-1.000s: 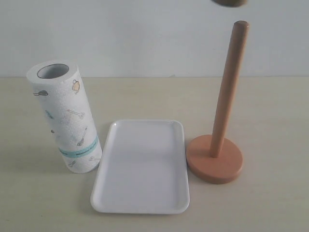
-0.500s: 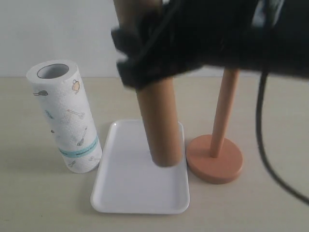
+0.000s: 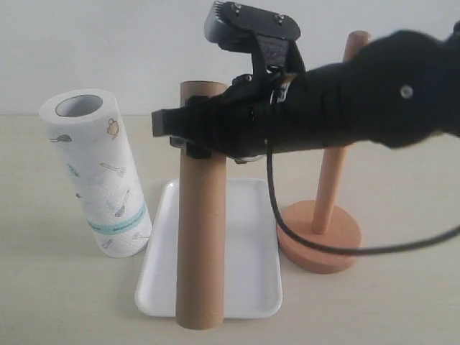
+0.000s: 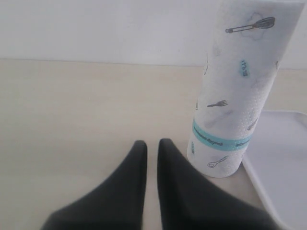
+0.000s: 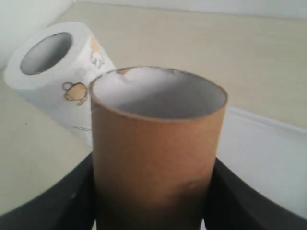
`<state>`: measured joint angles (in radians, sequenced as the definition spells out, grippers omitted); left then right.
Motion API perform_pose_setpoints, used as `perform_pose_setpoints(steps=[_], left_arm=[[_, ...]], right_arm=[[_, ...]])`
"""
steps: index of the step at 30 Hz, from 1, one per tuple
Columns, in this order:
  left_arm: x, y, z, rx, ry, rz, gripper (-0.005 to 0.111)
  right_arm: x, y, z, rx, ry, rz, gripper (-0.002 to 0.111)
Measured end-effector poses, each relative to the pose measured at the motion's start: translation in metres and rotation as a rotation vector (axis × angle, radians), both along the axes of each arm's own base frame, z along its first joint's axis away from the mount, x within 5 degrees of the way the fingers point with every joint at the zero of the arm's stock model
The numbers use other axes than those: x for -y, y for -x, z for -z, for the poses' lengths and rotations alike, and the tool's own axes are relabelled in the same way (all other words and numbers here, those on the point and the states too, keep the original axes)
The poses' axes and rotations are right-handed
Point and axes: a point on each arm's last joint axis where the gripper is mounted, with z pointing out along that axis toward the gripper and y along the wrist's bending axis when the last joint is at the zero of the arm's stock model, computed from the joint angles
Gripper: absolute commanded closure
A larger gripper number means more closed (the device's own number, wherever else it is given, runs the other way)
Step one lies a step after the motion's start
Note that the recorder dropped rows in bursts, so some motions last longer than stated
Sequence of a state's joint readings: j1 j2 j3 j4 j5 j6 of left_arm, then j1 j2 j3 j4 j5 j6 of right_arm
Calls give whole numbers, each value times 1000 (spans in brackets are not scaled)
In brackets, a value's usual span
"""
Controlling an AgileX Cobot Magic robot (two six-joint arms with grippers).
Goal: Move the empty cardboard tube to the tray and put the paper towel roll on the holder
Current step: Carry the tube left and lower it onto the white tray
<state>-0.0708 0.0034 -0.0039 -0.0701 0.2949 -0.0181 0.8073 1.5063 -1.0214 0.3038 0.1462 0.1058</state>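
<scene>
Teal band (image 4: 221,138) on the paper towel roll (image 4: 240,91); its lettering unreadable.

Right arm (image 3: 359,100) crosses the post of the holder (image 3: 320,241); open table (image 3: 43,287) lies beside the paper towel roll (image 3: 93,172)

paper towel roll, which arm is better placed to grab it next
Left: the left gripper is free beside the white printed paper towel roll; the right gripper is clamped on the brown cardboard tube.
</scene>
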Motion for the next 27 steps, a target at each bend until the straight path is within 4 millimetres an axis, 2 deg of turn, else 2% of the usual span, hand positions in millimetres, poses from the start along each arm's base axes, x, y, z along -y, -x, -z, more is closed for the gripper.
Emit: perform_pose_setpoints(steps=[5,7,10,15,19,27], left_arm=[[0,0,0,0,0,0,99],[0,0,0,0,0,0,99],[0,0,0,0,0,0,99],[0,0,0,0,0,0,99],[0,0,0,0,0,0,99],[0,0,0,0,0,0,99]], right_arm=[[8,-47,-6,-261,77,78,108],[9,-64,2,-356,130,84,108],[2,-82,24,-470,197,46,108],[-6,-94,55,-503,224,46,108],[-10,-101,71,-512,230,58,108],[-14,-111,82,-472,190,95,108]])
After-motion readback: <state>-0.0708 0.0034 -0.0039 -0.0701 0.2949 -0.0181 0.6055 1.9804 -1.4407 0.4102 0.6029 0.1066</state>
